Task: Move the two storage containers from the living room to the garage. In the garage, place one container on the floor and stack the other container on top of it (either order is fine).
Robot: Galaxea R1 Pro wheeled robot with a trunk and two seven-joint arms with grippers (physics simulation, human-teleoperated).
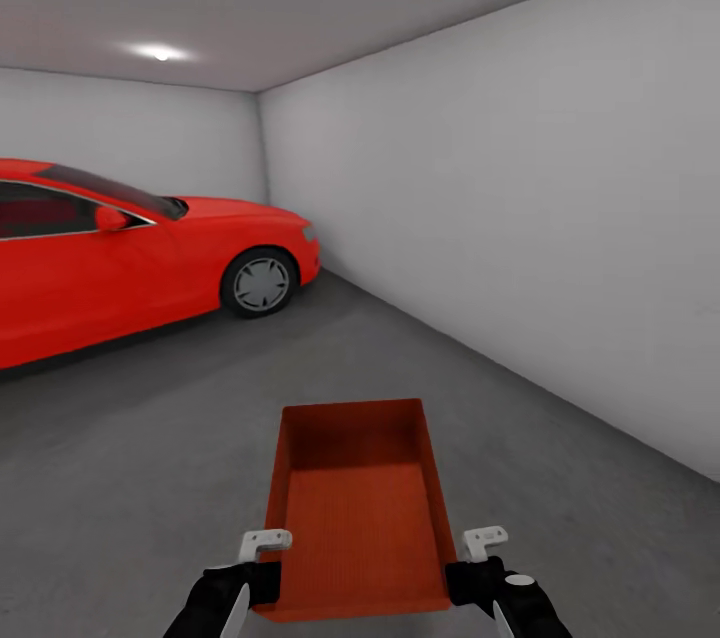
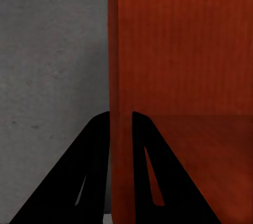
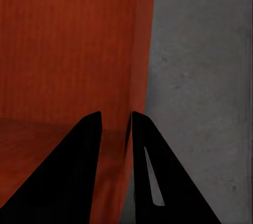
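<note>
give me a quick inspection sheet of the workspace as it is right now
surface: dark grey concrete floor, bare around the robot.
job's things: one red-orange bin, open and with nothing in it, held out in front between both arms; a second bin: nothing seen.
clutter: nothing seen.
grippers: left gripper has one finger inside and one outside the bin's left wall; right gripper straddles the right wall the same way. Both look clamped on the walls.
cables: nothing seen.
surroundings: red car parked ahead to the left, pale grey wall on the right, ceiling light on.
</note>
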